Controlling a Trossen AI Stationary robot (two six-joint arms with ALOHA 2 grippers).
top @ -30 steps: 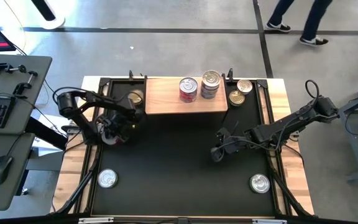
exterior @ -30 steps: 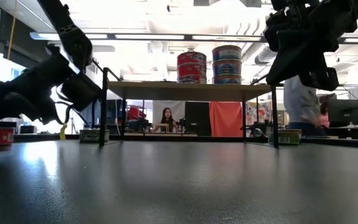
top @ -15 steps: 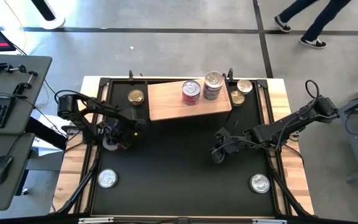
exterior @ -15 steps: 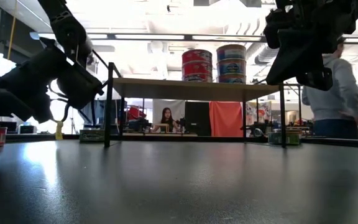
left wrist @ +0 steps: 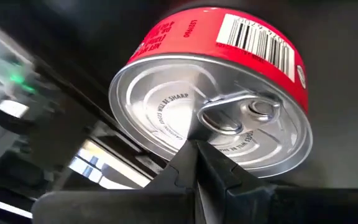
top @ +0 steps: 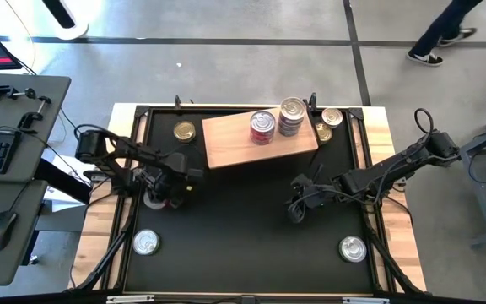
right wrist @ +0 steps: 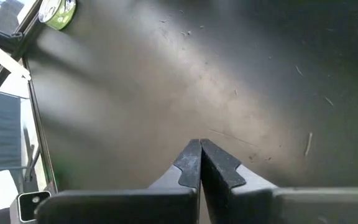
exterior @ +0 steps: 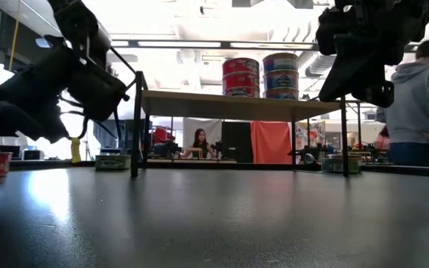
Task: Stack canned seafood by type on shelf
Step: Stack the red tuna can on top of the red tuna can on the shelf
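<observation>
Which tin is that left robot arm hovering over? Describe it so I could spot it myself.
Start at the wooden shelf, then look to the black mat's left edge, under the left gripper. There sits a red-sided tin with a silver pull-tab lid; nearby loose tins show no red.

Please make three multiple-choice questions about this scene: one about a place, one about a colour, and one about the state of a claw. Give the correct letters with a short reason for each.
1. Where do the red stack and the blue stack stand?
A. on the floor
B. on the wooden shelf
C. on the keyboard desk

2. What colour is the side label of the can just in front of the left claw?
A. red
B. blue
C. green

3. In what state is the right claw?
A. open and empty
B. shut on a can
C. shut and empty

Answers:
1 B, because both stacks sit side by side on the board in the high and low views.
2 A, because the left wrist view shows a red label under a silver lid.
3 C, because its fingers meet over the bare mat.
</observation>
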